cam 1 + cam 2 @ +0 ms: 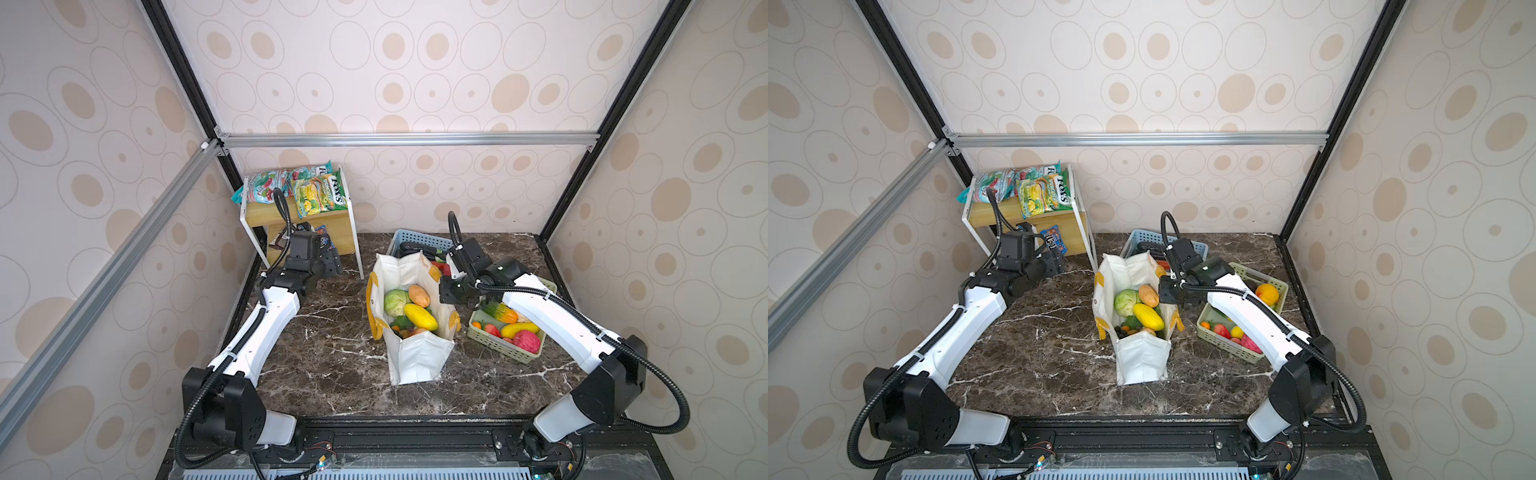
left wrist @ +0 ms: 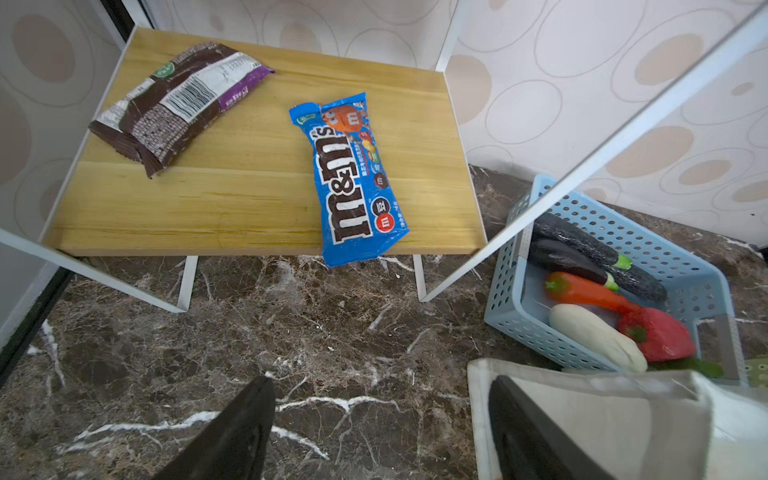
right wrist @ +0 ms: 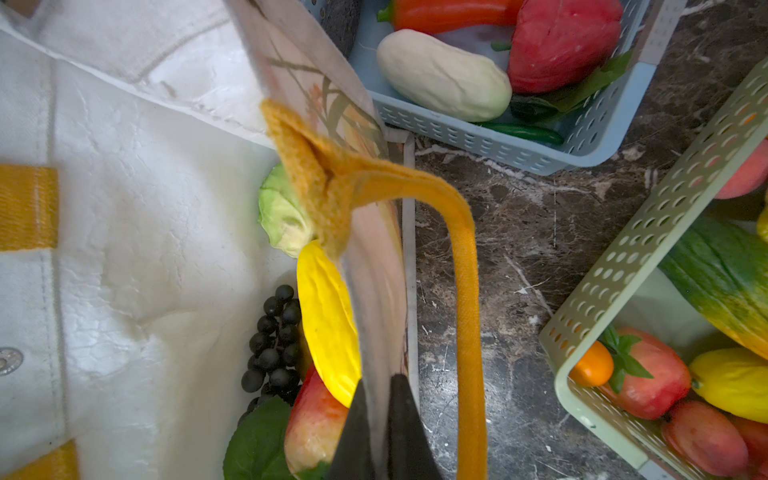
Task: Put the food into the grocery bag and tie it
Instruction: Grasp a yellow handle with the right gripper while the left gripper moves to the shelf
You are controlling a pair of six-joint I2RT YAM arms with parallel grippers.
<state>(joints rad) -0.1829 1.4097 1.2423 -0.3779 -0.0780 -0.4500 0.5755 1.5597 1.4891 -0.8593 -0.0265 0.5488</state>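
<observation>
Packing is partly done: the bag (image 1: 415,357) stands open mid-counter (image 1: 324,365) with cabbage (image 1: 395,301), grapes (image 3: 274,340) and yellow fruit (image 1: 420,316) inside. The right tool (image 3: 380,415) is clamped on the bag's rim wall. The left tool (image 2: 380,386) gapes empty, facing the packet (image 2: 353,178) on the shelf (image 2: 249,199). Handles (image 3: 465,249) are untied, and the packet is apparently outstanding.

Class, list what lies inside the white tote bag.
Seen in the bag: cabbage, brown-orange fruit, yellow fruit, grapes, a red-yellow fruit. Anything beneath them is covered.

The grocery bag (image 1: 415,357) is white, the M&M's packet (image 2: 353,178) blue.
</observation>
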